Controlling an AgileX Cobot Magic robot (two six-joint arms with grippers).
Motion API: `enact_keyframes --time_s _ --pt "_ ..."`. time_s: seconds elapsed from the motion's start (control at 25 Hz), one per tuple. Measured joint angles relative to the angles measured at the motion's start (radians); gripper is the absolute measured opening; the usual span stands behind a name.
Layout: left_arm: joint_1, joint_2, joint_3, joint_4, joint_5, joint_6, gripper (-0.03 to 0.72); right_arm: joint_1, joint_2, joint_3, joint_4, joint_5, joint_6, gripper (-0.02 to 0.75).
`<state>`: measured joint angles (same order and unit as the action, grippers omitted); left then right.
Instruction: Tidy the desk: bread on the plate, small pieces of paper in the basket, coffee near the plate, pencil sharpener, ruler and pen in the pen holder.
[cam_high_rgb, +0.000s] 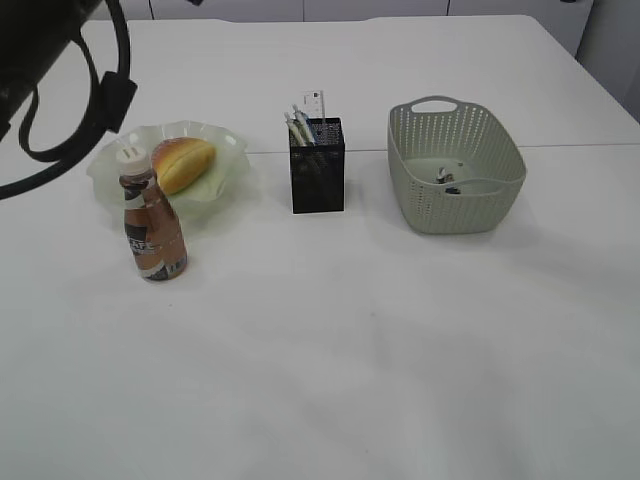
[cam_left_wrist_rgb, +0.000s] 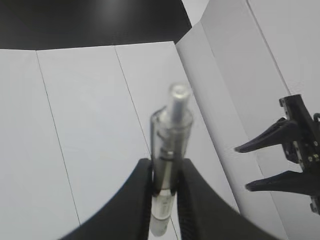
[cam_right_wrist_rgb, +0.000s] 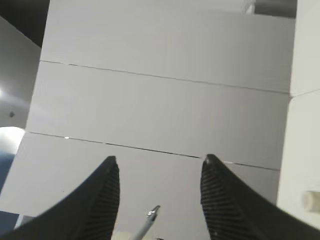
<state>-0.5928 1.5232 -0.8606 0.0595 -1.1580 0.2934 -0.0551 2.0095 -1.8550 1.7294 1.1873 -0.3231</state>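
Observation:
The bread (cam_high_rgb: 184, 162) lies on the pale green plate (cam_high_rgb: 228, 140) at the left of the desk (cam_high_rgb: 350, 350). The coffee (cam_high_rgb: 152, 225) stands upright right in front of the plate. The black pen holder (cam_high_rgb: 318, 178) in the middle holds the ruler (cam_high_rgb: 313, 103) and pens (cam_high_rgb: 298, 127). Small pieces of paper (cam_high_rgb: 445, 176) lie inside the basket (cam_high_rgb: 455, 212). The pencil sharpener does not show. My left gripper (cam_left_wrist_rgb: 166, 165) is raised off the desk, shut on a silver pen (cam_left_wrist_rgb: 172, 125). My right gripper (cam_right_wrist_rgb: 160, 159) is open and empty, also raised; a pen tip (cam_right_wrist_rgb: 151, 215) shows below it.
The left arm (cam_high_rgb: 60, 70) and its cables hang over the desk's far left corner. In the left wrist view the right gripper (cam_left_wrist_rgb: 250, 166) hangs to the right of the held pen. White cabinets stand behind the desk.

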Motion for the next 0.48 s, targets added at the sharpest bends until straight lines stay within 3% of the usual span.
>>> enact_keyframes --time_s 0.2,0.48 --pt "0.000 0.000 0.000 -0.016 0.000 0.000 0.109 -0.057 0.000 0.000 -0.202 0.000 0.017 0.417" --pt "0.000 0.000 0.000 -0.028 0.000 -0.001 0.109 -0.136 0.000 0.000 -0.703 0.008 0.226 0.417"
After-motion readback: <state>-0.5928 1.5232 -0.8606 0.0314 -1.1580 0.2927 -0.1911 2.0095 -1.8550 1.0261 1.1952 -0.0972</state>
